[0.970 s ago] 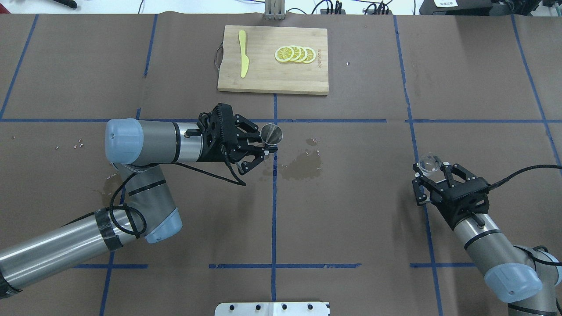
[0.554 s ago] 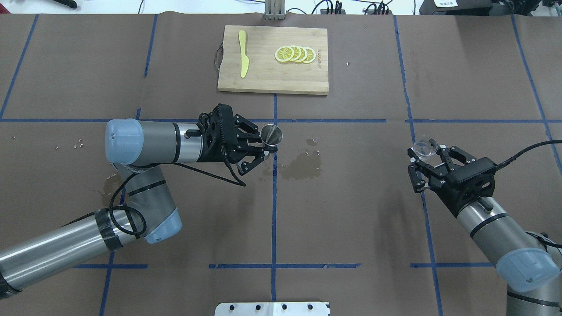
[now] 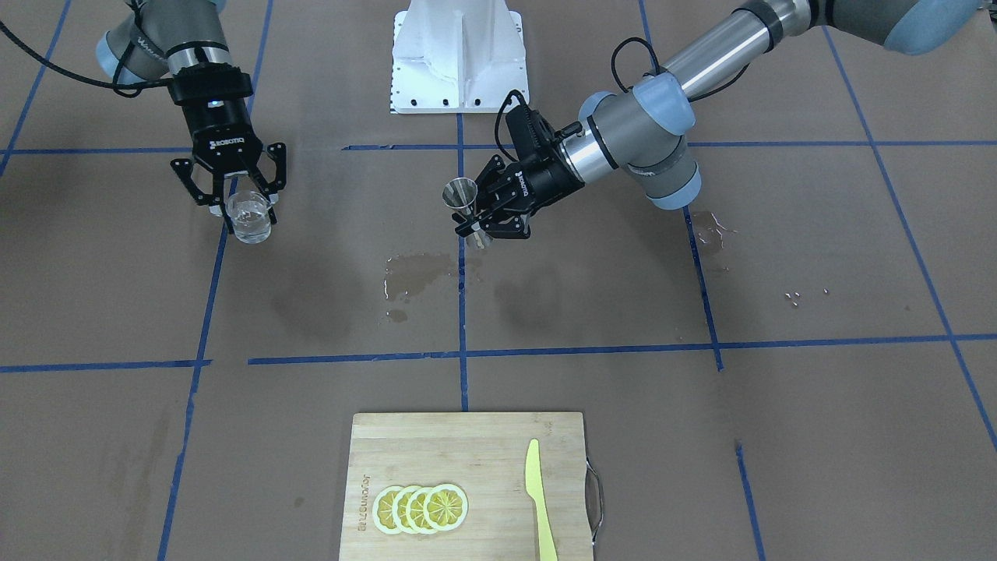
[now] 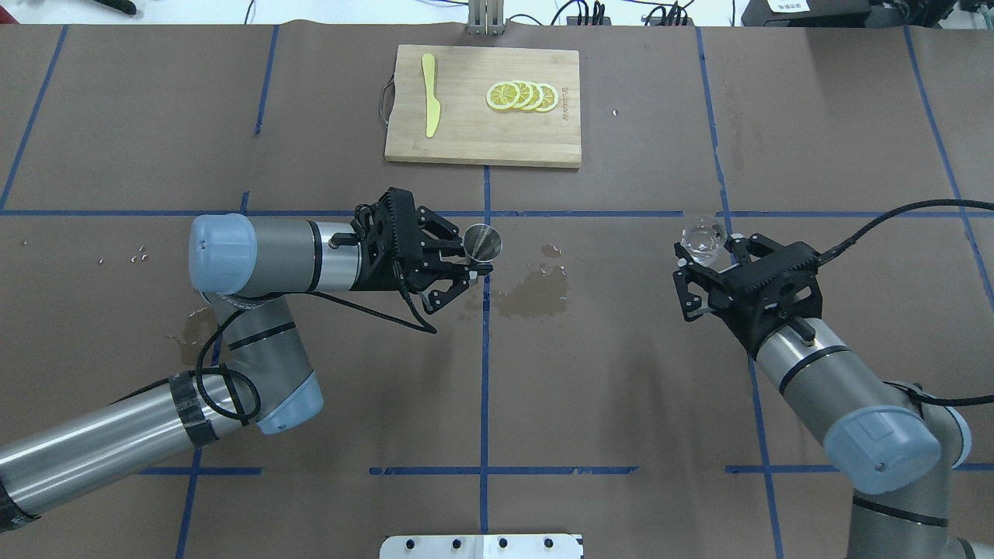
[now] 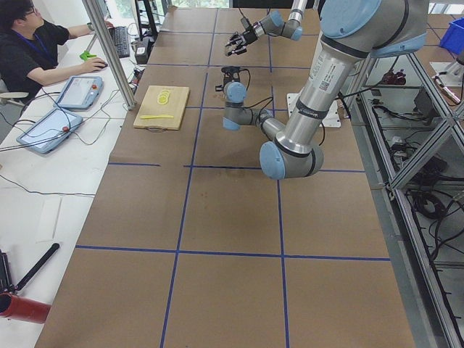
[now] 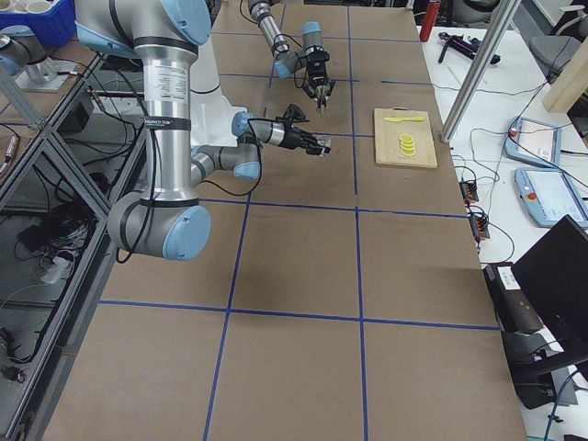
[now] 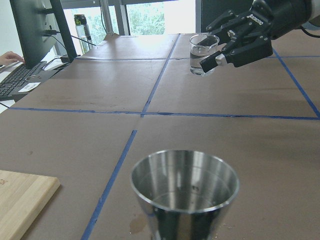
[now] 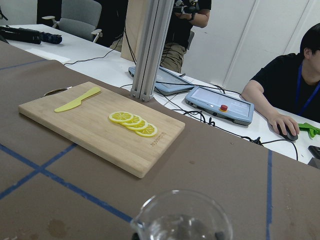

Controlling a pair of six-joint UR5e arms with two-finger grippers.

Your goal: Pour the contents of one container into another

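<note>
- Two grippers hold things above the table (image 4: 621,388), on the robot's side of the cutting board (image 4: 481,147).
- Left gripper (image 3: 477,227) clamps the jigger (image 3: 461,193) at its waist, upright and mouth up to receive, straight before the board.
- Right gripper (image 4: 708,250), marked ROBOTIQ, is closed round the glass cup (image 3: 250,218), kept level so nothing spills, well to the board's right as the robot sees it.
- Board's stamp: unreadable.
</note>
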